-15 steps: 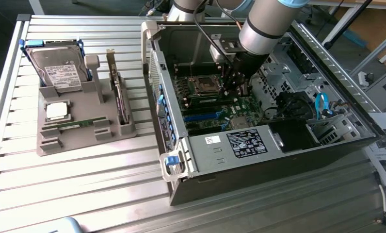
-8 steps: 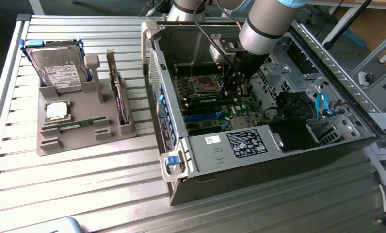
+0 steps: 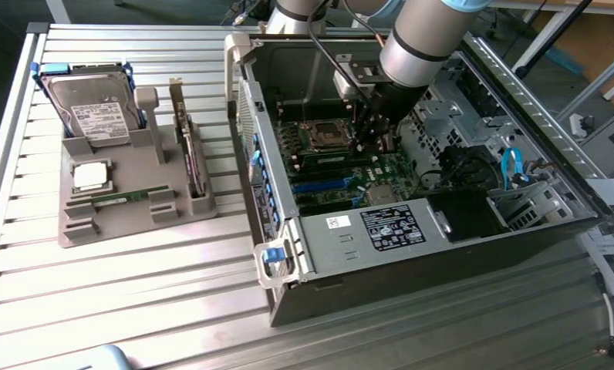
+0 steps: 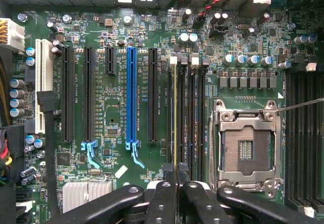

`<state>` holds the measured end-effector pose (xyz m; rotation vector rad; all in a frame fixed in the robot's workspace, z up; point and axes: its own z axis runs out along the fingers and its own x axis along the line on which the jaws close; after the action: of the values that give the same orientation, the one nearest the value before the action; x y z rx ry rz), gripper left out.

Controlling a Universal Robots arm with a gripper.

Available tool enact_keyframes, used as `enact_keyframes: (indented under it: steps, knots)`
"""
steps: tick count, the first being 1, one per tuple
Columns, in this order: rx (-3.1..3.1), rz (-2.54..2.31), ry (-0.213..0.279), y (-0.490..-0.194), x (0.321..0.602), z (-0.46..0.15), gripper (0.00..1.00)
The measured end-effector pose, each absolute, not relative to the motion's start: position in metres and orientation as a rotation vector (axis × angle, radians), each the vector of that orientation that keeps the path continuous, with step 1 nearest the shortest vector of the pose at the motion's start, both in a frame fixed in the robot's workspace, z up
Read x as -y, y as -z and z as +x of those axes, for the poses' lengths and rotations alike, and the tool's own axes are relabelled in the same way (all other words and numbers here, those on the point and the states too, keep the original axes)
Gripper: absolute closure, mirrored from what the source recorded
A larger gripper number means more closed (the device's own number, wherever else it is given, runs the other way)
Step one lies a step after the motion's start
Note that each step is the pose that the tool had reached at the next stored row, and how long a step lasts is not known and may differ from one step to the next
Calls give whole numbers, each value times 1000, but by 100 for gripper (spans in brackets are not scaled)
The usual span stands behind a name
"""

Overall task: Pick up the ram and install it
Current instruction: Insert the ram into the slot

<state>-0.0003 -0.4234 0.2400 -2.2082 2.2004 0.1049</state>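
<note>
The arm (image 3: 426,38) reaches down into the open PC case (image 3: 410,262), which lies on the bench (image 3: 132,308) toward the exterior view's right. The claw (image 3: 374,139) is low over the motherboard, in the upper middle of that frame. In the wrist view the claw (image 4: 176,176) is pressed almost together, and its two inner fingers (image 4: 162,198) pinch a very thin board seen edge-on. I judge this is the ram (image 4: 175,118). It shows as one narrow line w/ a yellowish edge. Its long axis runs straight out from between the fingertips, parallel to the memory slots (image 4: 195,107) and to the blue slot (image 4: 131,92). It sits over the memory slot that is farthest from the CPU socket (image 4: 246,148), i.e. btw. the black expansion slots and the other memory slots. So the ram is not to one side of the claw. It is in the claw, and the relation that matters is ram to slot: they look lined up lengthwise, no visible skew. If the ram is already pushed into the slot or hangs just above, I cannot tell from these angles. On the exterior view's left, well apart from the case, a grey holder (image 3: 132,223) carries a hard drive (image 3: 96,108) and another green stick (image 3: 119,198) lying flat.
</note>
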Motion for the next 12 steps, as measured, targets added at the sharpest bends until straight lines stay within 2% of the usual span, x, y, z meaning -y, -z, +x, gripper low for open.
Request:
enact_keyframes:
  steps: [12]
  knots:
    - [-2200, -2208, -104, -239, 423, 0, 88]
